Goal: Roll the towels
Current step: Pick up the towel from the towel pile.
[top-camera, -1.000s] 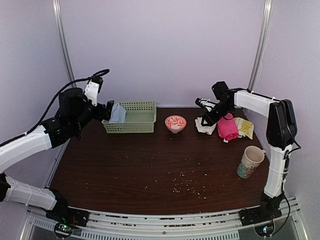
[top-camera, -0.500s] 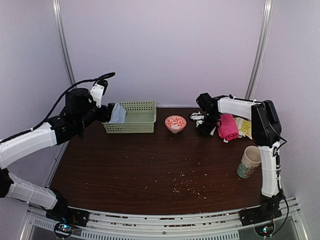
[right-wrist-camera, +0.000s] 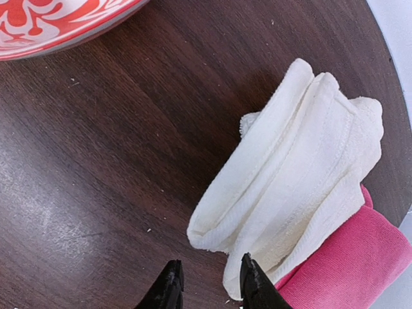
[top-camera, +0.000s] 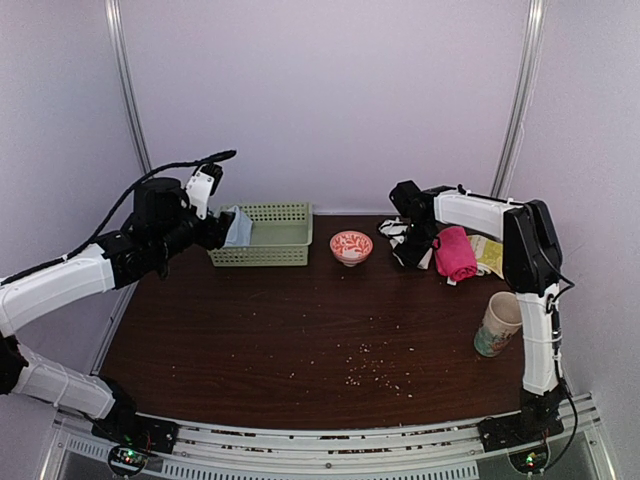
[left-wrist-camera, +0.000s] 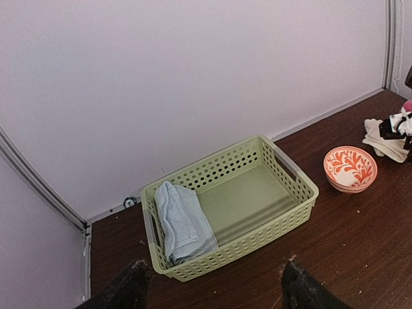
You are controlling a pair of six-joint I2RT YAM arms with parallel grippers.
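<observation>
Watching the right gripper (right-wrist-camera: 211,283), I see it has come down over the last second onto the edge of the off-white towel (right-wrist-camera: 290,187), which lies bunched on the table against a pink cloth (right-wrist-camera: 351,257); its jaws have narrowed to a slim gap, and I cannot tell whether they pinch any fabric; the left gripper (left-wrist-camera: 215,288) hangs wide apart before the green basket (left-wrist-camera: 293,193), where the pale blue towel (left-wrist-camera: 183,222) sits folded at one end; I judge the pink cloth already rolled, with the off-white towel still to be rolled.
</observation>
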